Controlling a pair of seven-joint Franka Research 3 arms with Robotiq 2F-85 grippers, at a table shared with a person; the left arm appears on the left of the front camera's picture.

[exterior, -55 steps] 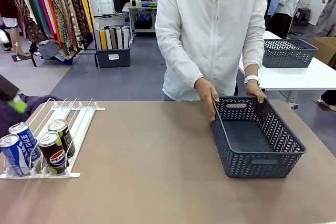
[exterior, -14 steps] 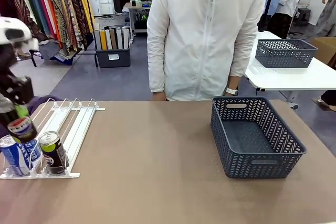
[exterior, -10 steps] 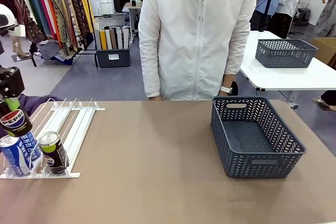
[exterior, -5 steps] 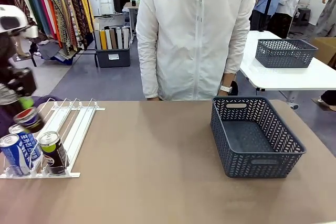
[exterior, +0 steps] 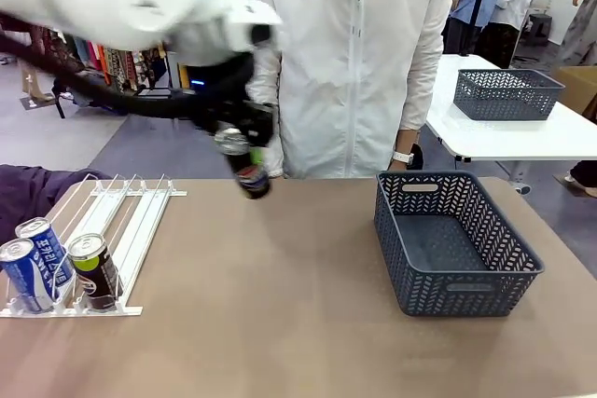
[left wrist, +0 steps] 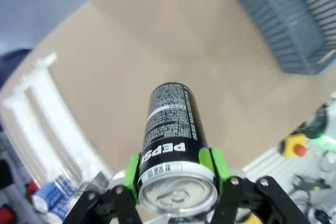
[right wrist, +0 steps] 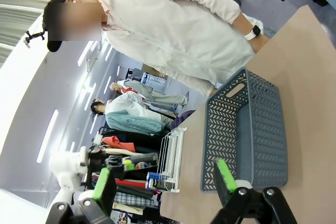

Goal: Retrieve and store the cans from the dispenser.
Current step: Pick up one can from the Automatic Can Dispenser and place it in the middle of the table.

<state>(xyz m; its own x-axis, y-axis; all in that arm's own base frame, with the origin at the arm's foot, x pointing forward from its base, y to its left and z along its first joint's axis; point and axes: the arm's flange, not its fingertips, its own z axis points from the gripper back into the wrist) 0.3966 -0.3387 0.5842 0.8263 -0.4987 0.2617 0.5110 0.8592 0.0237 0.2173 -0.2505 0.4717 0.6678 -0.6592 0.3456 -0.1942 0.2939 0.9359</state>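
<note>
Progress, as we judge it: early.

- Basket [exterior: 466,297], the likely store, sits on the table [exterior: 280,342], low and well to the right of the left gripper [exterior: 244,148]. We see nothing in it.
- Dispenser [exterior: 142,221] lies low and well to the left of that gripper. It holds three cans [exterior: 47,251] crowded at its near end: two blue and white, one black.
- Black can [exterior: 252,177], the fourth, hangs in the air just under the left gripper, which is clamped on it near the lid. It is clear of the table and well apart from both rack and basket.
- Count: one of four lifted out, none stored. We reckon the carry to the basket, the release and three more fetches are left.
- Right gripper [right wrist: 165,179] has its fingers spread wide with nothing between them. The basket lies ahead of it and the dispenser beyond.

Materials and shapes:

- Table: flat, matte brown top, smooth, no visible grain.
- Basket: dark grey and rectangular, probably moulded plastic. The walls are a herringbone lattice flaring slightly outward, with a slot handle at each end and a solid floor.
- Dispenser: white and flat, with thin parallel rails forming lanes and a crossbar at the near end. It looks light.
- Cans: slim cylinders with glossy printed sides and silver lids with a pull tab. In the left wrist view the held one shows white lettering and fine print on black. We expect thin walls that dent under a hard squeeze.
- Pads [left wrist: 131,170]: green and blocky, on black fingers, one pressed to each side of the can beneath the rim. They look rubbery.
</note>
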